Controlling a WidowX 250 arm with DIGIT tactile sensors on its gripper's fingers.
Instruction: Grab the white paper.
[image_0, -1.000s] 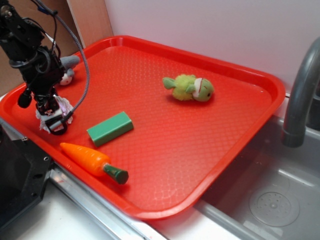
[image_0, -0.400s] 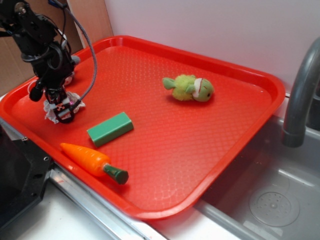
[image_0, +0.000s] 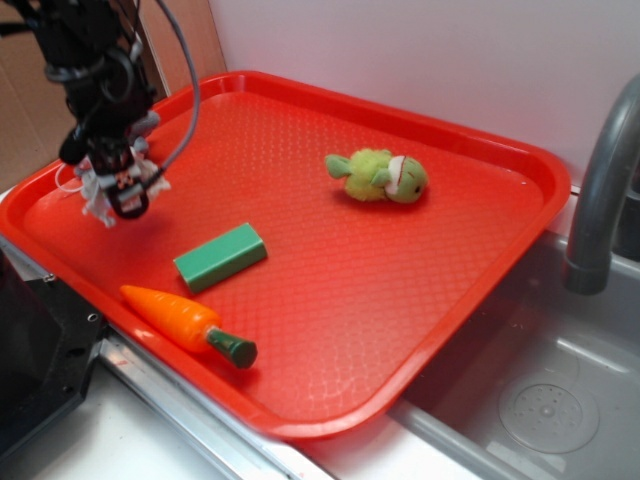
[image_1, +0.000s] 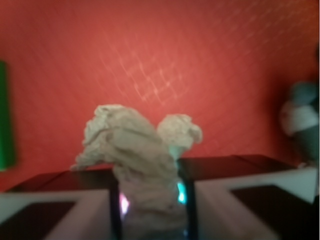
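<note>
Blurred plush mouse at edge

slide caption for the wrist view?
Gripper pinching the crumpled white paper above the red tray.

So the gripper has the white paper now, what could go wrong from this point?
1. The gripper pinches only the lower part of the white paper. The crumpled top bulges free above the fingers, so the soft wad may slip out or tear.
2. In the exterior view the gripper hangs over the left part of the red tray, with the plush mouse close by. A careless swing could likely knock the mouse.
</note>
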